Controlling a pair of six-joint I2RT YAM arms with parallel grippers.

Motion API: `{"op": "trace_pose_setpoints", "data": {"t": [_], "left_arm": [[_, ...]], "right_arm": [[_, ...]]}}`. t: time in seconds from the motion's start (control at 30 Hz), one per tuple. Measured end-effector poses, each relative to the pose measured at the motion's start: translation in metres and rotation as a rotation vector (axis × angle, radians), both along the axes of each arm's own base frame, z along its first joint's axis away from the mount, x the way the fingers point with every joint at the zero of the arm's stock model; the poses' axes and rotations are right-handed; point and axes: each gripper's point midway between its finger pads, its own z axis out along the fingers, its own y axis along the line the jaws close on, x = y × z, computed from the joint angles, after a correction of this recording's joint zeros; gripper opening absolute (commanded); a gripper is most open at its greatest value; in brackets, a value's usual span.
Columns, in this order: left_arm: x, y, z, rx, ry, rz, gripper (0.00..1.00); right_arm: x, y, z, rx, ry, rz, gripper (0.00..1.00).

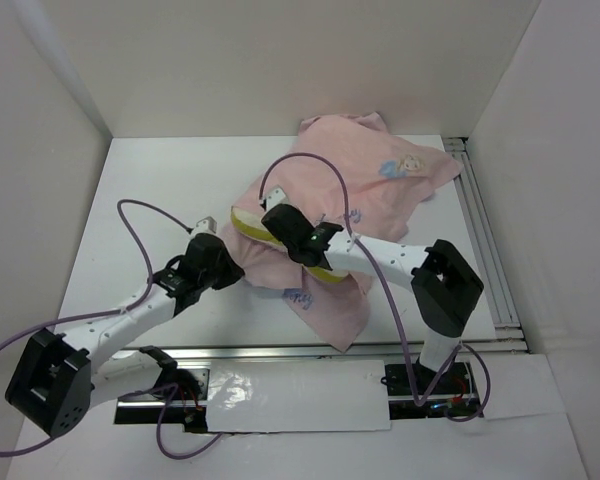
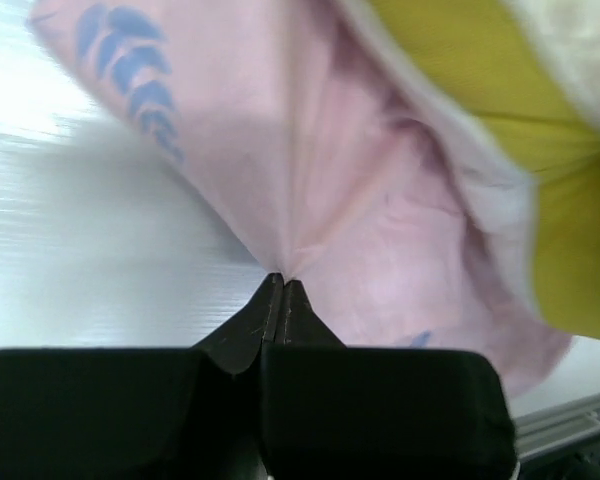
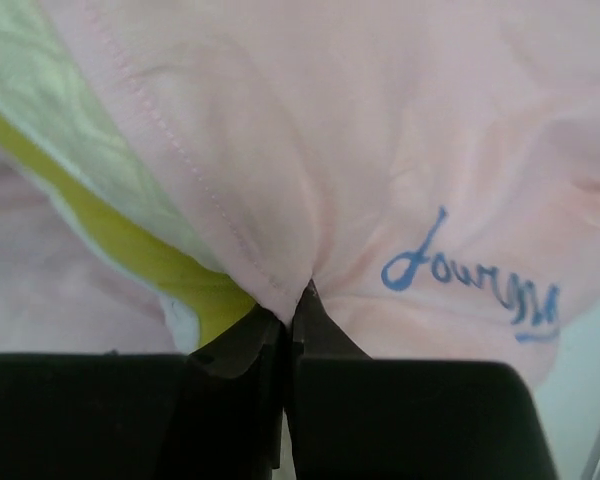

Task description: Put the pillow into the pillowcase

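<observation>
Left hand (image 2: 282, 284) and right hand (image 3: 298, 300) clamped on pillowcase (image 1: 380, 190).
Pink fabric is pinched either side of the pillow (image 1: 246, 222), which lies partly covered, seemingly so the mouth is held open.

From where I stand the two arms look like twins. The left arm (image 1: 130, 315) and the right arm (image 1: 385, 252) both have white tube links joined by chunky black joint housings. A thin lilac cable (image 1: 140, 208) loops loosely off each. A small green light (image 1: 313, 238) glows near the right arm's wrist. Each black base (image 1: 435, 385) has red wires tucked in beside it. The left gripper (image 2: 283, 280) and right gripper (image 3: 298, 295) are matt black and blocky, with jaws that taper to thin wedges.
</observation>
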Motion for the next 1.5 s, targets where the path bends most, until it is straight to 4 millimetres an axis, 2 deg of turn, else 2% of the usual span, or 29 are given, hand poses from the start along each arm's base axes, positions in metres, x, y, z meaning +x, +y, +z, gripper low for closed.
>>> {"op": "trace_pose_setpoints", "data": {"t": [0.1, 0.17, 0.3, 0.4, 0.47, 0.53, 0.63, 0.73, 0.77, 0.9, 0.93, 1.03, 1.17, 1.3, 1.4, 1.5], "left_arm": [[-0.001, 0.014, 0.003, 0.028, -0.006, 0.048, 0.0], [-0.004, 0.023, 0.004, 0.046, 0.002, 0.082, 0.0], [-0.008, 0.036, 0.014, 0.057, -0.001, 0.13, 0.0], [-0.009, 0.043, 0.026, 0.054, -0.016, 0.155, 0.0], [-0.01, 0.048, 0.035, 0.046, -0.027, 0.184, 0.0], [-0.01, 0.054, 0.044, 0.046, -0.033, 0.213, 0.0], [-0.012, 0.064, 0.053, 0.049, -0.031, 0.26, 0.0], [-0.013, 0.073, 0.055, 0.066, -0.011, 0.288, 0.01], [-0.014, 0.075, 0.053, 0.074, 0.001, 0.29, 0.12], [-0.017, 0.073, 0.041, 0.112, 0.056, 0.254, 0.34], [-0.018, 0.072, 0.039, 0.119, 0.066, 0.238, 0.45], [-0.02, 0.067, 0.035, 0.14, 0.074, 0.179, 0.57], [-0.019, 0.052, 0.043, 0.159, 0.047, 0.098, 0.59], [-0.008, 0.022, 0.063, 0.156, -0.032, 0.001, 0.6], [0.006, -0.002, 0.072, 0.142, -0.091, -0.041, 0.6], [0.027, -0.016, 0.066, 0.127, -0.113, -0.007, 0.67]], "right_arm": [[0.021, -0.02, 0.025, 0.002, -0.115, -0.148, 0.0], [0.037, -0.037, 0.054, 0.003, -0.242, -0.257, 0.0], [0.053, -0.058, 0.103, 0.026, -0.42, -0.386, 0.0], [0.062, -0.068, 0.129, 0.044, -0.53, -0.467, 0.0], [0.065, -0.073, 0.139, 0.048, -0.583, -0.498, 0.0], [0.066, -0.074, 0.143, 0.055, -0.614, -0.522, 0.0], [0.068, -0.071, 0.138, 0.081, -0.608, -0.527, 0.0], [0.071, -0.054, 0.13, 0.16, -0.549, -0.465, 0.0], [0.071, -0.045, 0.127, 0.196, -0.52, -0.428, 0.0], [0.063, -0.014, 0.117, 0.326, -0.388, -0.286, 0.0], [0.061, -0.006, 0.116, 0.357, -0.355, -0.257, 0.0], [0.055, 0.009, 0.114, 0.421, -0.277, -0.199, 0.0], [0.051, 0.019, 0.116, 0.467, -0.219, -0.165, 0.0], [0.051, 0.024, 0.127, 0.5, -0.205, -0.154, 0.0], [0.051, 0.027, 0.14, 0.516, -0.201, -0.148, 0.0], [0.051, 0.03, 0.153, 0.542, -0.201, -0.145, 0.0]]}}
